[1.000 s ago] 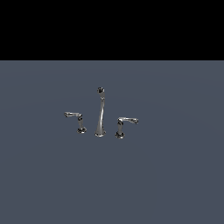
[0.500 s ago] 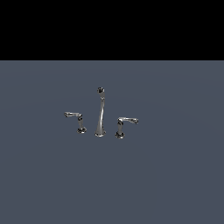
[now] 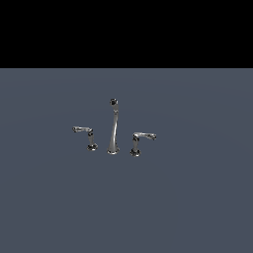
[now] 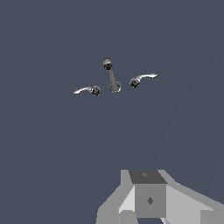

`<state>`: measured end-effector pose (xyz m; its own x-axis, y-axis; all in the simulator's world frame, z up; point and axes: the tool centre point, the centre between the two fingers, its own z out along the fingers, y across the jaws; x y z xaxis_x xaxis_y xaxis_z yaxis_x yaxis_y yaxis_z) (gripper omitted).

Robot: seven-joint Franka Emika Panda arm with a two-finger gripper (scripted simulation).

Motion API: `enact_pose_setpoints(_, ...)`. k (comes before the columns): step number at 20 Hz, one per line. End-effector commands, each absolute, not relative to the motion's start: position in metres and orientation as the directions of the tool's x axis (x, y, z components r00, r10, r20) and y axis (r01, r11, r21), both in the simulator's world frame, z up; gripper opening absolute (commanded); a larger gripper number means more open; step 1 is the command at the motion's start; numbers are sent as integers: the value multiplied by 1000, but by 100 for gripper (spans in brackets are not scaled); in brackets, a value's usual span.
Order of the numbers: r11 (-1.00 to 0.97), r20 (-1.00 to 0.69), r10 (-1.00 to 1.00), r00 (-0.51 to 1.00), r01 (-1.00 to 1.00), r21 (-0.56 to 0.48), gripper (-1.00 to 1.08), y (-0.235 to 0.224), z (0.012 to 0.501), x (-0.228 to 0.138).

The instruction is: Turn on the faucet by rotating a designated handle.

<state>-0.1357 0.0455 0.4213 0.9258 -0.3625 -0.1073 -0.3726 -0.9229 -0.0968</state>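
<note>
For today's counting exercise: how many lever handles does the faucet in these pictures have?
2. One slim handle stands on the exterior view's left of the spout; a matching slim handle stands on the exterior view's right. Nothing blocks the view.

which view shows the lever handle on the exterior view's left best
The exterior view: the handle appears side-on, at that view's left of the spout, post and thin arm both distinct. The wrist view shows it from above, so the arm reads but the post is foreshortened.

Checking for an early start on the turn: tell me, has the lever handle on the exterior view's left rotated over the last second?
No. In the exterior view the handle keeps its angle and its spacing from the fixed spout; its arm points away from the spout as before.
</note>
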Motion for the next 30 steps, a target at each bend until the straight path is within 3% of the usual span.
enact_pose_setpoints(1, -896, -124, -420, 899, -433, -102, -100, 53, 410, -121)
enact_pose_setpoints(14, -694, -193, -695, 693, -716, -71, -100, 92, 338, -55)
enact_pose_setpoints(30, -326, -173, -932, 317, -945, 22, -100, 133, 229, 5)
